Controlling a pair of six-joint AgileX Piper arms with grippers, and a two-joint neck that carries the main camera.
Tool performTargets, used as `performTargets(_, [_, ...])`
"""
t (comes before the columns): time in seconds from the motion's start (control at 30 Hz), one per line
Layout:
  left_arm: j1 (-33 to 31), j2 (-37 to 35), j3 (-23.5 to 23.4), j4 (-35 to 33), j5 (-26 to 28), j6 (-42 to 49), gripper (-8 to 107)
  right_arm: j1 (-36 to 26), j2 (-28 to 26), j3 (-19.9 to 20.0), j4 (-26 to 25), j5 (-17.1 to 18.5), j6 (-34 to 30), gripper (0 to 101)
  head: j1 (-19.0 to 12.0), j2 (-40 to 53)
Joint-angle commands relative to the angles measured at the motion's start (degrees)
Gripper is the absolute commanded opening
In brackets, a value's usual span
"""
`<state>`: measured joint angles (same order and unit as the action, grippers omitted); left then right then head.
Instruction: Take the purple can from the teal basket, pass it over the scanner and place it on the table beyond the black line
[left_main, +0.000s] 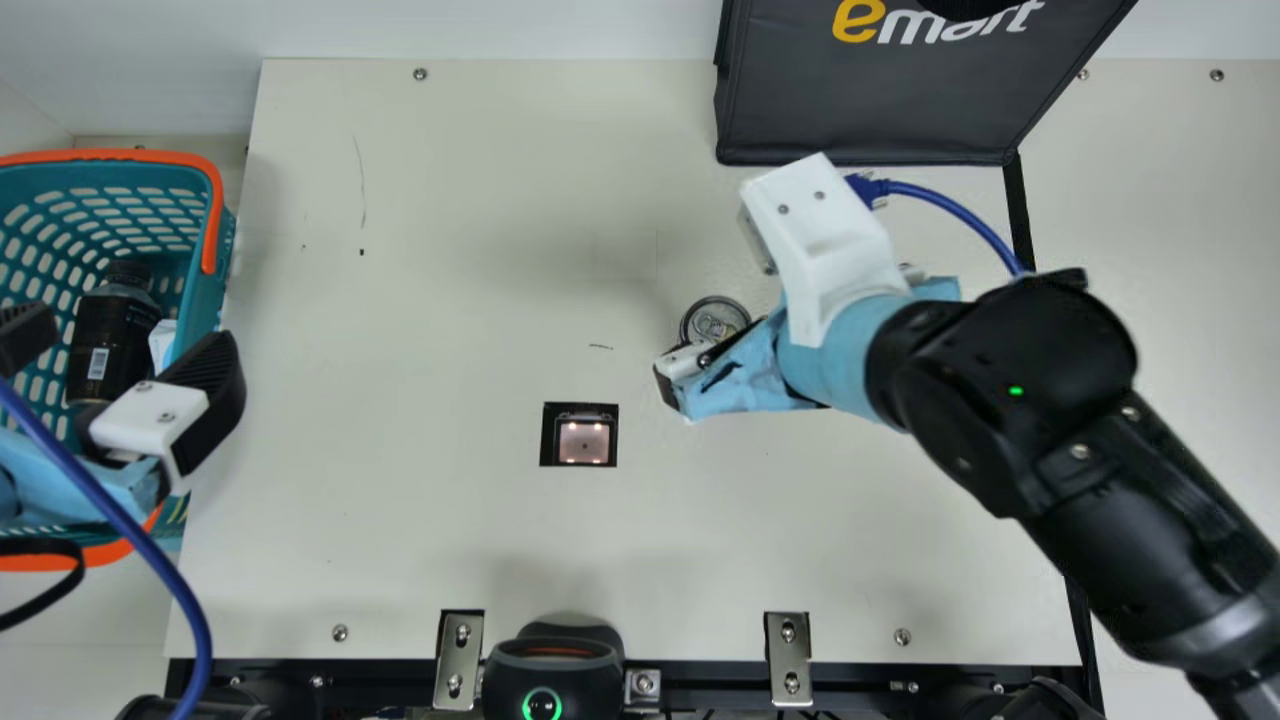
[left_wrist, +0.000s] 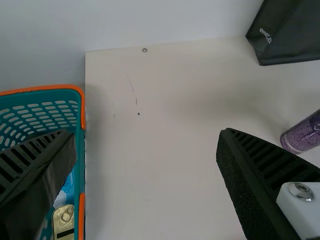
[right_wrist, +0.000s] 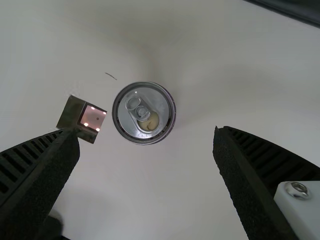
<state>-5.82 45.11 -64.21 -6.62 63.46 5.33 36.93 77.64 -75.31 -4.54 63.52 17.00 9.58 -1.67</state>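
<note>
Purple can (left_wrist: 303, 134) upright, black bag (left_main: 870, 105) boldly lettered

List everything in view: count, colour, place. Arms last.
purple can: 1, purple, silver lid, upright on table between scanner and bag
scanner: 1, black with lit pinkish window, set in table
teal basket: 1, teal, orange rim, main view's left
bottle: 1, dark, in basket
gold item: 1, in basket
table: 1, cream, centre
black line: 1, main view's right
bag: 1, black, far edge
brackets: 2, silver, near edge
device: 1, black, green ring, near edge
blue cables: 2, one per arm
left gripper: 1, black fingers, open at basket
right gripper: 1, black fingers, open by can
</note>
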Motion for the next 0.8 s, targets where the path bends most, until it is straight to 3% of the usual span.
performTargets(0.0, [0.0, 0.0, 0.0, 0.0, 0.0, 0.0, 90, 1.0, 0.63, 0.31, -1.63, -0.07, 4.34, 95, -1.66, 0.09])
performTargets(0.33, [0.0, 0.0, 0.0, 0.0, 0.0, 0.0, 90, 4.2, 2.97, 2.41, -5.26, -1.83, 14.25, 95, -1.66, 0.09])
performTargets(0.77, [0.0, 0.0, 0.0, 0.0, 0.0, 0.0, 90, 5.34, 6.74, 3.18, -8.41, -4.38, 18.88, 95, -1.66, 0.09])
